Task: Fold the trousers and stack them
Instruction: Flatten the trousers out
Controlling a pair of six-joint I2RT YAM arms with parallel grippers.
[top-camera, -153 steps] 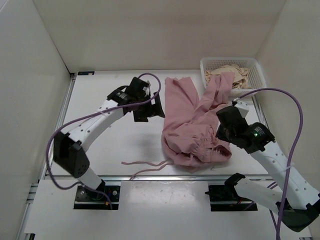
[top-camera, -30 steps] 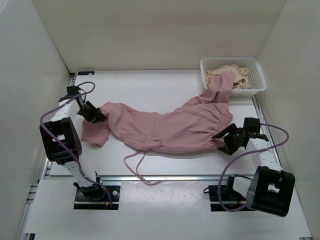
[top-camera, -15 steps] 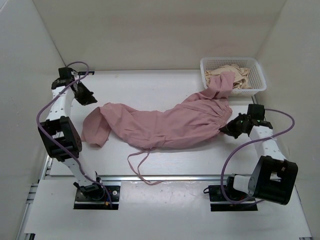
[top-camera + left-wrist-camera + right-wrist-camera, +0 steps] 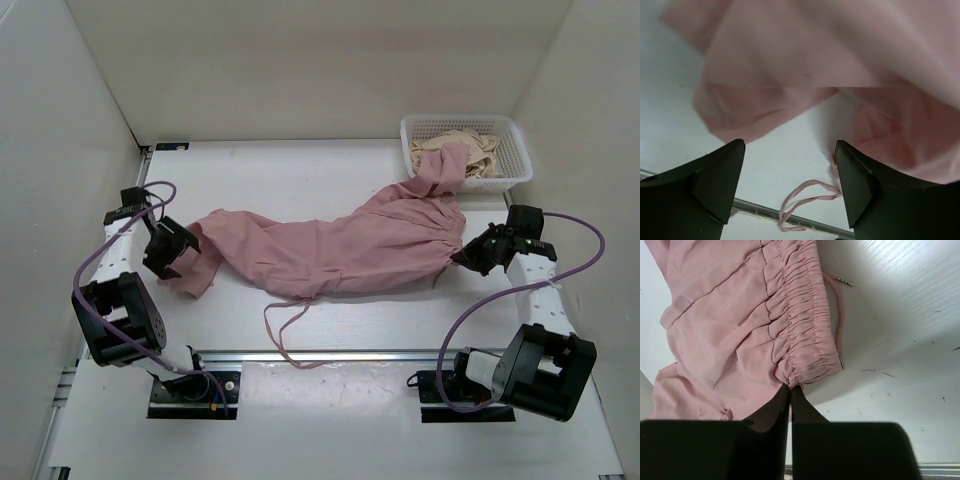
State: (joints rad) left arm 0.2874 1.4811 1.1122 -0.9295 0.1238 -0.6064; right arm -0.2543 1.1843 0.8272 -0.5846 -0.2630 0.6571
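The right gripper [image 4: 789, 388] pinches the pink trousers [image 4: 330, 250], the left gripper [image 4: 790, 150] is spread; a pull might drag the basket [image 4: 510, 173] at one o'clock.

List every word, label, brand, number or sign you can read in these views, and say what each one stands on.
No text can be read in any view.
The pink trousers show no tag or print.
The white basket and the beige cloth in it bear no label.
The table is unmarked.
The left arm and right arm show no lettering that can be made out.
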